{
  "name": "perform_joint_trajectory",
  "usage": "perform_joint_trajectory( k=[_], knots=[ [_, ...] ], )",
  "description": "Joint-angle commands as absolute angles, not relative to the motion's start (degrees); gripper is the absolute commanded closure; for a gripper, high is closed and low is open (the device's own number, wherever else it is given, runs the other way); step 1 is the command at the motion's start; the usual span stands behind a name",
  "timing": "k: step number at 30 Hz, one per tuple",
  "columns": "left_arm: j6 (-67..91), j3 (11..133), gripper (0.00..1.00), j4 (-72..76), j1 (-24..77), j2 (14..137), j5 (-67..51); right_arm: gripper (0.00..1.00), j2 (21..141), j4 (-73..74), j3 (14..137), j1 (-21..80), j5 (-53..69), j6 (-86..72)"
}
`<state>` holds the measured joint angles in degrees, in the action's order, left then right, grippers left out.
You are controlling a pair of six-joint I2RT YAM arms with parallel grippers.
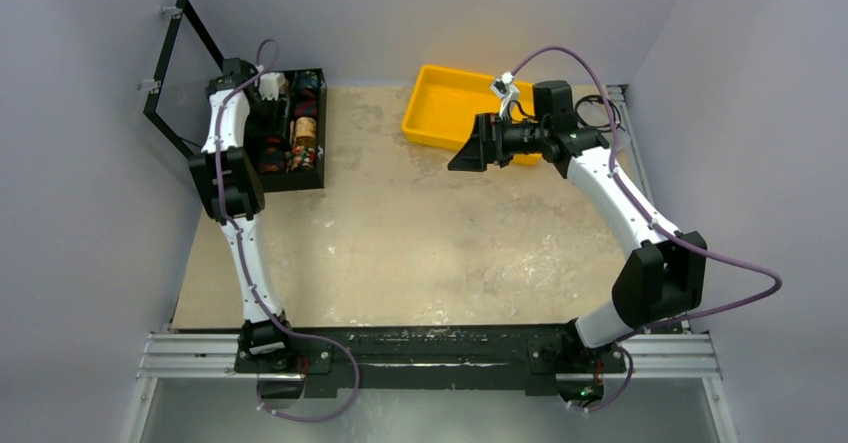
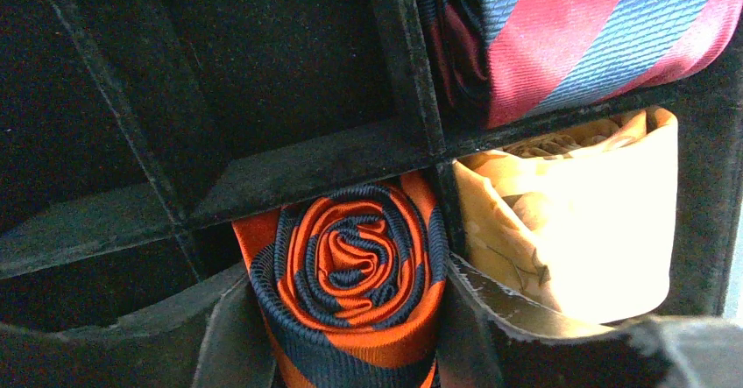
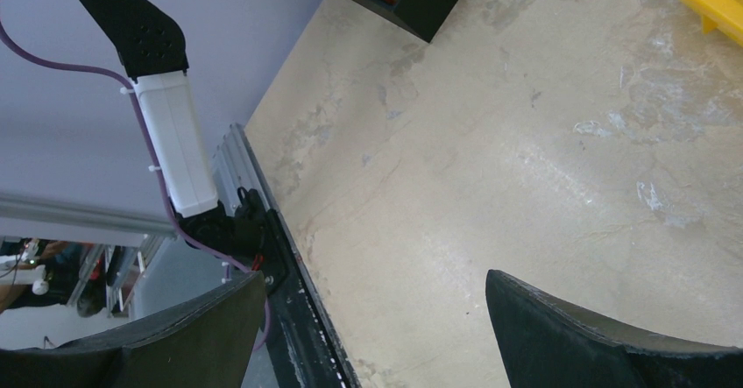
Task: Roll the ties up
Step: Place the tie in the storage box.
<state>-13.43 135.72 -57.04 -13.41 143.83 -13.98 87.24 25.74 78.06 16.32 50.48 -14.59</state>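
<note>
Roll point(image 2: 350, 265) of orange-and-navy tie lies between the left gripper point(image 2: 346, 274) fingers point(image 2: 219, 344), one finger against each curved flank. I judge them to be opening around it. The coil face points at the wrist camera, so the roll's axis runs along the line of approach, down into the compartment. The fingers therefore bear on the wound sides, not on the ends.

Roll is in the near compartment of the box point(image 1: 312, 178), just under the divider point(image 2: 333, 156). A gold roll point(image 2: 569, 222) stands in the next cell to the right, with only the thin wall and one finger between them. Beyond it is a red-blue tie point(image 2: 578, 29). Cells to the left and beyond look dark; contents cannot be told.

Judgement: the tie is rolled and seated. The next move calls for parting the fingers a little more and drawing straight back along the coil axis, since any sideways drag could loosen the outer wrap or catch the gold roll.

Right gripper point(image 1: 475, 143) is well apart, held above the table point(image 1: 450, 253) beside the yellow tray point(image 1: 430, 123), with its fingers point(image 3: 596, 344) spread and gripping nothing. The left arm is clearly nearer.
</note>
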Motion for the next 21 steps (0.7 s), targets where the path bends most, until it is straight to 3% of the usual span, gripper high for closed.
perform_joint_trajectory(
  k=[1, 21],
  knots=[
    [-13.6, 136.9, 0.38, -54.5, -14.3, 140.8, -12.6, 0.02, 85.3, 25.5, 78.3, 16.0, 50.7, -13.6],
    [-14.5, 134.3, 0.25, -53.5, -14.3, 135.8, -11.8, 0.02, 85.8, 24.9, 78.2, 16.1, 51.1, -14.3]
  ],
)
